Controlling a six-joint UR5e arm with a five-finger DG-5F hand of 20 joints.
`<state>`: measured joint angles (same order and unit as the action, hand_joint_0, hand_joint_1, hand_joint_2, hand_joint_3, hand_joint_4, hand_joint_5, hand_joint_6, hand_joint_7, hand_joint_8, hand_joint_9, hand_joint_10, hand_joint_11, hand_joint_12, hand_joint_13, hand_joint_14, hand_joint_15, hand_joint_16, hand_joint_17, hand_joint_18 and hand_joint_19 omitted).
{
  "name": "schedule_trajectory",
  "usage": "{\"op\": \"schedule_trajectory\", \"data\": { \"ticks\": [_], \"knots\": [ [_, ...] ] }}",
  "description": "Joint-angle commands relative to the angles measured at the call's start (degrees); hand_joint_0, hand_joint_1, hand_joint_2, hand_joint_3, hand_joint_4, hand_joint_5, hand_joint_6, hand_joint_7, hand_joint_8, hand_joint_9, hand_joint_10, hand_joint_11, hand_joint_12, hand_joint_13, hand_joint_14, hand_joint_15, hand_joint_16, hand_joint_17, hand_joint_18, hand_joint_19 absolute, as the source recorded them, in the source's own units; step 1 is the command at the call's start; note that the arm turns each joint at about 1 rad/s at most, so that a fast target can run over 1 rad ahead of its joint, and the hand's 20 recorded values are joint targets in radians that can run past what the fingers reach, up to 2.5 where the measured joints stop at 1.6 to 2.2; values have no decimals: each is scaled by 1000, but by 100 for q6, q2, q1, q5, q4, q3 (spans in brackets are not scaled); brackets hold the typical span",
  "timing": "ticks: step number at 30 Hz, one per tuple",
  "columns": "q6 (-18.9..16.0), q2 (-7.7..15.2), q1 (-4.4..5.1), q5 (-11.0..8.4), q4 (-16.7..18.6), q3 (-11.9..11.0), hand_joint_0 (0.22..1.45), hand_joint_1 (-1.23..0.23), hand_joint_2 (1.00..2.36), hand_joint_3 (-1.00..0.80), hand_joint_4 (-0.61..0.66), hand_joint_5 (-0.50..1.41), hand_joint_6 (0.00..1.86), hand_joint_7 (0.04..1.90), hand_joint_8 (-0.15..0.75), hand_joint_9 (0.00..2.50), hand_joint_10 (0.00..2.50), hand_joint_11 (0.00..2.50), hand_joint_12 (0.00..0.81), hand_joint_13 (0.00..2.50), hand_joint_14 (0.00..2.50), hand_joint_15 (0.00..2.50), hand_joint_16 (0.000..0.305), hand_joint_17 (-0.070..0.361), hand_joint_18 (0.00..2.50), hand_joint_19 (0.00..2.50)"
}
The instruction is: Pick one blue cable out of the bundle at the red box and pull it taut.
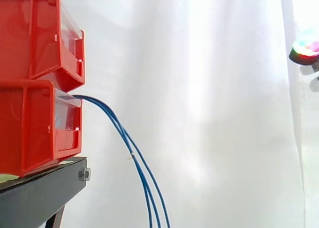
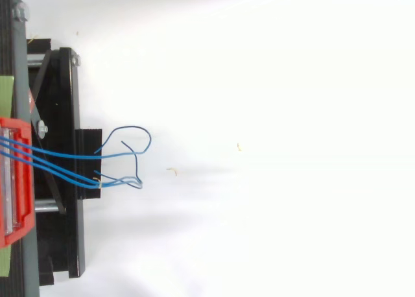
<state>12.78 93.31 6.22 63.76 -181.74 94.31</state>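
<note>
The hand [image 1: 305, 50] is seen high at the right edge of the side view, cut off by the frame. A green and magenta glow is shown above a black part. Nothing is touched by it.

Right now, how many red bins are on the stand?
2, stacked: upper bin on the lower bin, where the cables come out. More may be hidden past the left edge.
</note>
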Motion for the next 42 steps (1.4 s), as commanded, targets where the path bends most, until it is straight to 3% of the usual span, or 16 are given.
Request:
{"op": "schedule_trajectory", "data": {
  "ticks": [1, 5, 12, 17, 24, 26, 27, 29, 34, 37, 39, 42],
  "knots": [
    [287, 3, 11, -83, 51, 0, 485, -559, 1000, -500, 221, -233, 501, 652, 198, 146, 0, 0, 354, 3, 2, 59, 67, 150, 0, 6],
    [304, 12, 20, -83, 166, -9, 485, -559, 1000, -500, 230, -229, 501, 657, 200, 151, 0, 0, 353, 7, 2, 60, 67, 151, 0, 7],
    [278, 355, 2, -74, 447, 0, 486, -560, 1000, -500, 243, -223, 501, 667, 208, 169, 0, 0, 353, 17, 0, 66, 66, 150, 0, 18],
    [295, 416, 29, -83, 579, 0, 487, -561, 1000, -500, 252, -218, 501, 671, 213, 186, 0, 0, 353, 22, 0, 59, 66, 149, 0, 14],
    [577, 522, 55, -83, 1097, 0, 489, -578, 1000, -500, 274, -209, 501, 691, 222, 214, 0, 0, 355, 43, 0, 69, 65, 147, 0, 12],
    [585, 671, 29, -74, 1203, 0, 489, -595, 1000, -500, 279, -206, 501, 697, 226, 220, 0, 0, 354, 47, 0, 73, 65, 147, 0, 3],
    [498, 882, 29, -65, 1343, -9, 489, -602, 1000, -500, 282, -204, 501, 696, 228, 226, 0, 0, 353, 47, 2, 65, 65, 147, 0, 8],
    [418, 997, 20, -57, 1458, 0, 489, -605, 1000, -500, 287, -202, 501, 701, 230, 230, 1, 0, 353, 47, 2, 69, 66, 147, 0, 9],
    [67, 1603, 11, -57, 2222, 0, 485, -623, 1000, -500, 296, -198, 501, 704, 235, 233, 0, 0, 355, 54, 2, 75, 66, 148, 0, 0],
    [14, 1805, 11, -57, 2504, -9, 484, -627, 1000, -500, 298, -198, 501, 708, 239, 237, 0, 0, 356, 54, 2, 79, 66, 148, 0, 0],
    [5, 2078, 29, -57, 2925, -9, 484, -627, 1000, -500, 300, -197, 502, 712, 241, 238, 0, 0, 356, 54, 2, 78, 66, 148, 0, 8],
    [23, 2218, 46, -65, 3198, -9, 485, -625, 1000, -500, 302, -195, 502, 712, 241, 238, 0, 0, 356, 54, 2, 75, 66, 148, 0, 10]
  ]
}}
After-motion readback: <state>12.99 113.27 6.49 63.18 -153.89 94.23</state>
